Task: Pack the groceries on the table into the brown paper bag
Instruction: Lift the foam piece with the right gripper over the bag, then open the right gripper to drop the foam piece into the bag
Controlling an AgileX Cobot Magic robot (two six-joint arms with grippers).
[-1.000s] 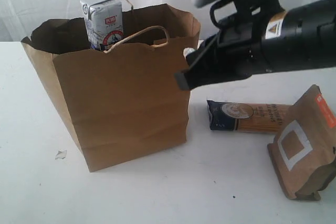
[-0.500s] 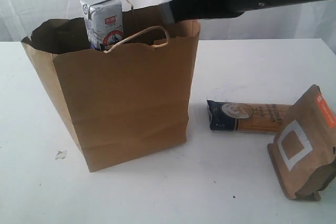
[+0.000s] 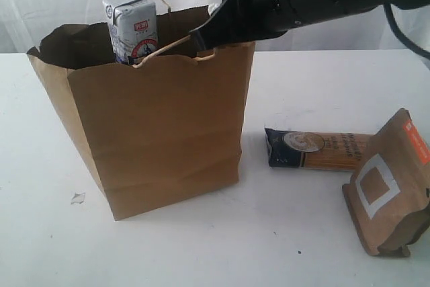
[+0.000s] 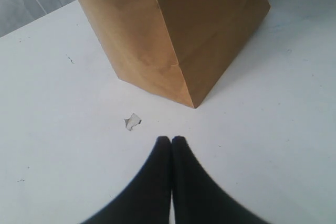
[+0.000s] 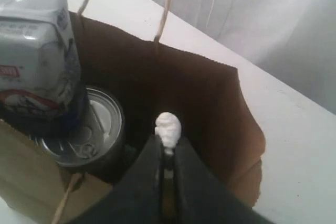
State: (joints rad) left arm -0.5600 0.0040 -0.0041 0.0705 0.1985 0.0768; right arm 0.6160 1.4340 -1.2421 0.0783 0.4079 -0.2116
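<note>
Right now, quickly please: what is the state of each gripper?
Left gripper: closed, holding nothing.
Right gripper: closed; a small white bit sits at its tips, whether gripped cannot be told.

- Plain brown paper bag (image 3: 161,132)
- White-blue carton (image 3: 131,28), red logo
- Silver can (image 5: 89,129)
- Dark-blue spaghetti packet (image 3: 316,150)
- Brown pouch (image 3: 390,186), orange label, white square outline
- White desk (image 3: 302,85)

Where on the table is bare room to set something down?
Bare: the front strip of the table, from the paper scrap past the brown paper bag to the brown pouch. Crowded: around spaghetti packet and pouch; inside the bag.
</note>
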